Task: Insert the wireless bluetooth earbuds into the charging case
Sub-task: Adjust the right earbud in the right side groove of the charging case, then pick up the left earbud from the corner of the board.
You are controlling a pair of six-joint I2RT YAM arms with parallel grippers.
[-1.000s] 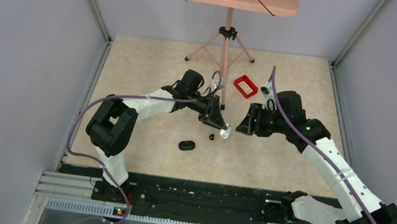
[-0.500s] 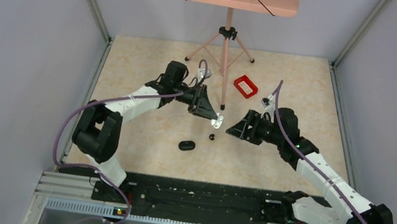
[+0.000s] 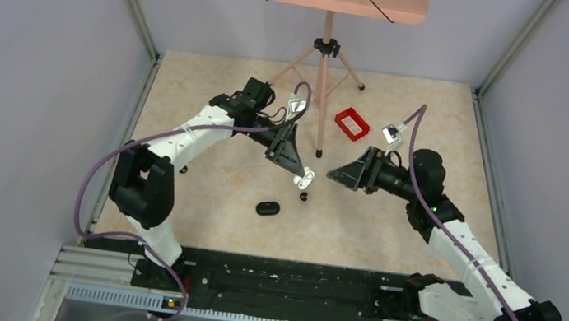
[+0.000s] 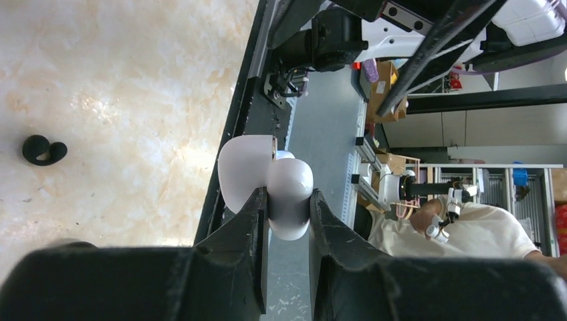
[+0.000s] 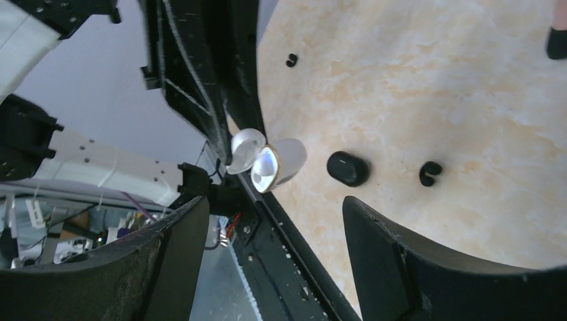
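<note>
The pale marbled table fills the middle of the overhead view, and a salmon music stand rises on its tripod at the upper edge, with no visible part in the job; the left arm reaches in from the left of the frame and the right arm from the lower right, their tools facing each other just above centre, which looks like an arrangement where one holds and the other works; the left gripper is pinched tight on the charging case, a white hinged shell, lifted off the table and sprung open like a clam, its gold-rimmed hollow turned toward the other arm, seemingly to offer it steady and within reach; the right gripper stands spread wide with nothing between its fingers, near the shell but apart from it; a red rectangular frame lies flat to the right of the stand's pole, out of the way; a glossy black oval lies on the table below centre, and one black earbud lies loose just up and right of it, almost beneath the raised shell, the other farther left by the left arm; neither earbud is gripped, so the insertion is judged not yet begun; no brand, label or legible writing shows on any of them
</note>
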